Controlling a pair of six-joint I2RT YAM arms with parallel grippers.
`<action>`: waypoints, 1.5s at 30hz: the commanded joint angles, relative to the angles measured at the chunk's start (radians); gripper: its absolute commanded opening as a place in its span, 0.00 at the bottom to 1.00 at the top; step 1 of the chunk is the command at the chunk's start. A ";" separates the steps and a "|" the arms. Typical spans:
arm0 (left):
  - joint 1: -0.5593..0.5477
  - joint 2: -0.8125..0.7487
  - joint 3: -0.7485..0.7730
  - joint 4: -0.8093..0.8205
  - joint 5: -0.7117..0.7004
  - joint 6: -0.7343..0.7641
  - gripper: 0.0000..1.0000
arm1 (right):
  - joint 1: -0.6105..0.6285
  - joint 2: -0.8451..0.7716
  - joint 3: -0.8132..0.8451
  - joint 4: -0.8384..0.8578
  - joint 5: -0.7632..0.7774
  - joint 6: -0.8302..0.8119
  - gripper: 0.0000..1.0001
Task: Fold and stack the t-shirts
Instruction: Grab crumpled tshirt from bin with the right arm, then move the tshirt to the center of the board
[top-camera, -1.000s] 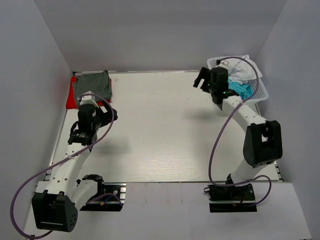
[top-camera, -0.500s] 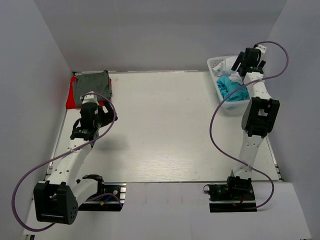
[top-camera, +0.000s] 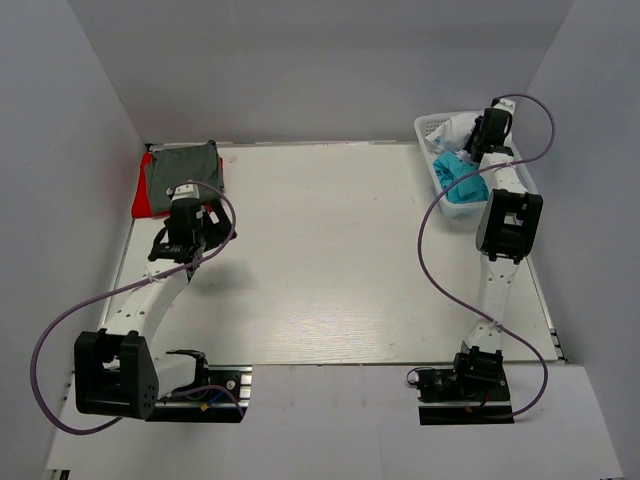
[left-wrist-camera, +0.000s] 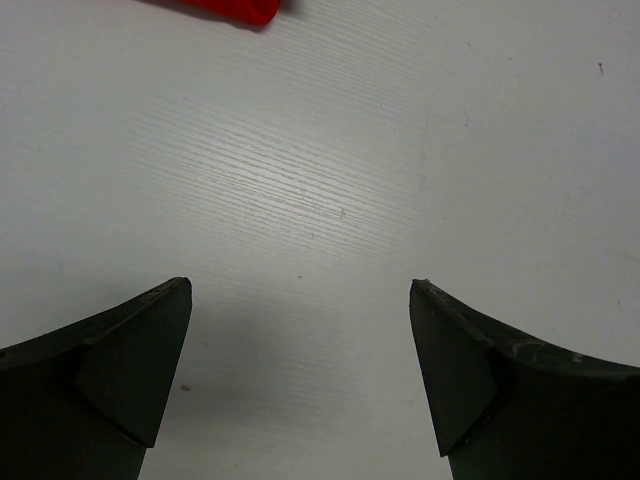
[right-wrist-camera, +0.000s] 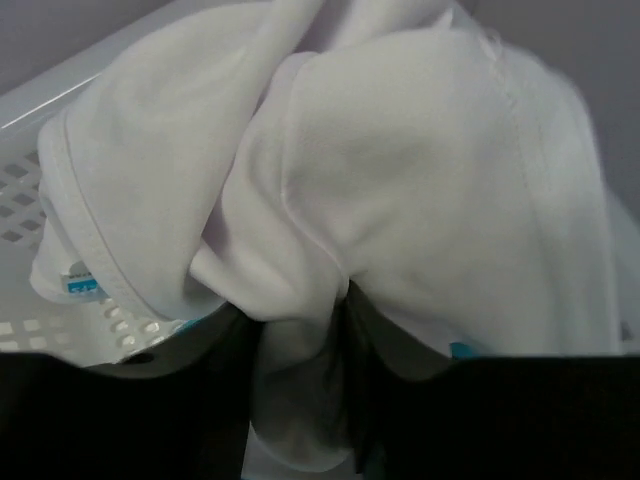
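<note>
A dark grey t-shirt (top-camera: 183, 166) lies folded on top of a red t-shirt (top-camera: 141, 194) at the table's far left; a red edge (left-wrist-camera: 225, 9) shows at the top of the left wrist view. My left gripper (left-wrist-camera: 300, 290) hangs open over bare table just in front of that stack. A white t-shirt (right-wrist-camera: 400, 170) with a blue neck label (right-wrist-camera: 82, 285) and a teal t-shirt (top-camera: 460, 178) lie crumpled in the white mesh basket (top-camera: 430, 126) at the far right. My right gripper (right-wrist-camera: 300, 330) is down in the basket, shut on a bunched fold of the white t-shirt.
Grey walls close in the table on the left, back and right. The basket's perforated wall (right-wrist-camera: 30, 200) shows left of the white cloth. Purple cables loop from both arms.
My right arm swung from beside the basket to over it, dropped in, and its jaws closed on the white t-shirt. My left arm lowered a little.
</note>
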 joint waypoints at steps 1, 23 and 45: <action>0.006 -0.005 0.037 0.005 -0.017 0.006 1.00 | -0.019 0.000 0.055 0.127 -0.029 0.024 0.20; 0.006 -0.169 0.061 0.053 0.113 -0.076 1.00 | 0.245 -0.661 -0.002 -0.246 -0.437 -0.160 0.00; -0.003 -0.252 0.051 -0.171 0.107 -0.293 1.00 | 0.460 -0.988 -1.018 -0.054 -0.195 0.068 0.90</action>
